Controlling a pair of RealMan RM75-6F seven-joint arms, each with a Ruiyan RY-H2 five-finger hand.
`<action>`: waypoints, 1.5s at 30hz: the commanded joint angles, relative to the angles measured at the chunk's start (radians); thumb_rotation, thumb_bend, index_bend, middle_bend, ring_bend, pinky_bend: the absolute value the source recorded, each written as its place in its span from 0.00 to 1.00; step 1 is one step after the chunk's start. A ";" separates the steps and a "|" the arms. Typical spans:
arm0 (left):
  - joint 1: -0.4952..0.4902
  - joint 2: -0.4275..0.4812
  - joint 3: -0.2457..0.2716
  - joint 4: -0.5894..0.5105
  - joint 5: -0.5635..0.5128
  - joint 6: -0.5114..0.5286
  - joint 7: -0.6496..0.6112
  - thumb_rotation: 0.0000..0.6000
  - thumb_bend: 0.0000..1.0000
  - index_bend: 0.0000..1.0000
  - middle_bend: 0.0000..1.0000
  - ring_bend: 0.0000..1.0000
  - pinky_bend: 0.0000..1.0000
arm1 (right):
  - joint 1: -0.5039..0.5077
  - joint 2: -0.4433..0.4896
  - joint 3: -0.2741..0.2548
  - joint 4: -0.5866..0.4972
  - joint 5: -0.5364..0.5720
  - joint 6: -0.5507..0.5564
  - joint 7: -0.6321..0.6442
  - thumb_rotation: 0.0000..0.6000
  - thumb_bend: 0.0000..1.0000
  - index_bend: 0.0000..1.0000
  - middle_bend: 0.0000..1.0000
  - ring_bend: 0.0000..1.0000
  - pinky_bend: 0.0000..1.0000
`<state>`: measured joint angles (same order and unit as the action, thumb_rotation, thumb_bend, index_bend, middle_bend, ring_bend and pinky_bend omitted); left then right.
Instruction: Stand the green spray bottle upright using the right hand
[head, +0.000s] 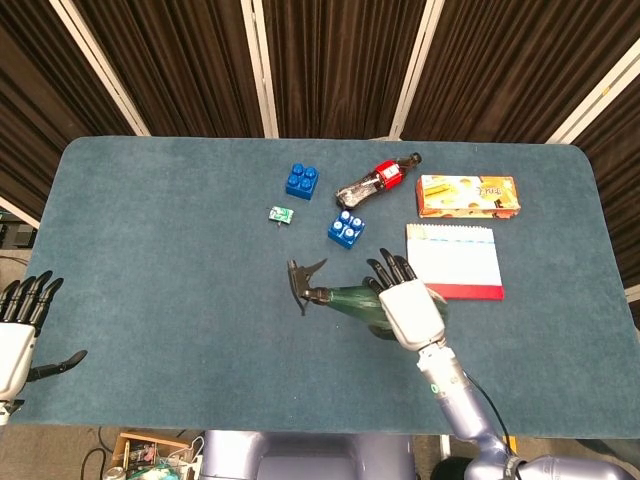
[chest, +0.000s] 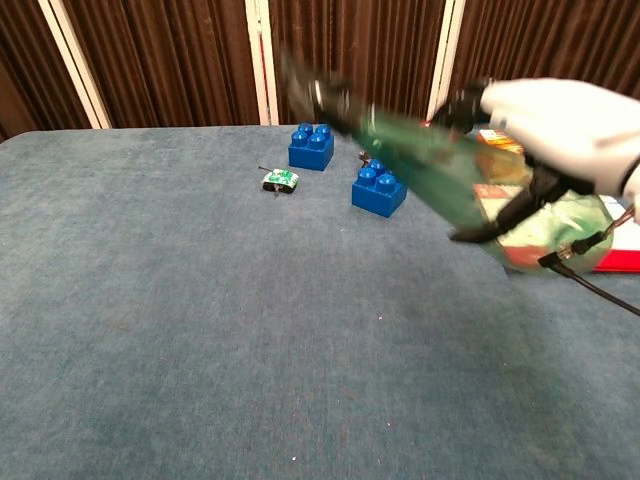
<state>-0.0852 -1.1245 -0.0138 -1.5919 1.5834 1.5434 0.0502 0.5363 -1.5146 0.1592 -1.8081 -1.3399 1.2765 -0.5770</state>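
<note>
My right hand (head: 407, 311) (chest: 560, 115) grips the green spray bottle (head: 350, 299) (chest: 430, 165) around its body and holds it in the air above the table. The bottle tilts, with its black trigger head (head: 301, 280) (chest: 312, 88) up and to the left and its base low on the right. In the chest view the bottle is blurred by motion. My left hand (head: 22, 325) hangs off the table's left front corner, fingers apart, holding nothing.
On the blue table (head: 160, 260) lie two blue blocks (head: 302, 181) (head: 345, 228), a small green-and-white toy (head: 281, 214), a cola bottle on its side (head: 378, 180), an orange box (head: 468, 195) and a white notebook (head: 455, 260) just right of my right hand.
</note>
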 joint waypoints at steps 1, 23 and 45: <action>0.000 0.000 -0.001 0.000 -0.002 0.000 0.001 1.00 0.00 0.00 0.00 0.00 0.04 | -0.054 -0.002 0.005 0.068 -0.243 0.136 0.494 1.00 0.60 1.00 0.20 0.00 0.18; -0.002 -0.007 -0.006 0.002 -0.017 -0.014 0.019 1.00 0.00 0.00 0.00 0.00 0.04 | -0.099 -0.275 -0.064 0.577 -0.378 0.364 1.192 1.00 0.61 1.00 0.19 0.00 0.23; -0.002 -0.006 -0.005 0.004 -0.015 -0.016 0.013 1.00 0.00 0.00 0.00 0.00 0.04 | -0.069 -0.268 -0.135 0.665 -0.346 0.164 1.063 1.00 0.60 1.00 0.19 0.00 0.23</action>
<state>-0.0875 -1.1307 -0.0189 -1.5876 1.5679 1.5270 0.0630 0.4657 -1.7897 0.0225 -1.1340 -1.6906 1.4471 0.4920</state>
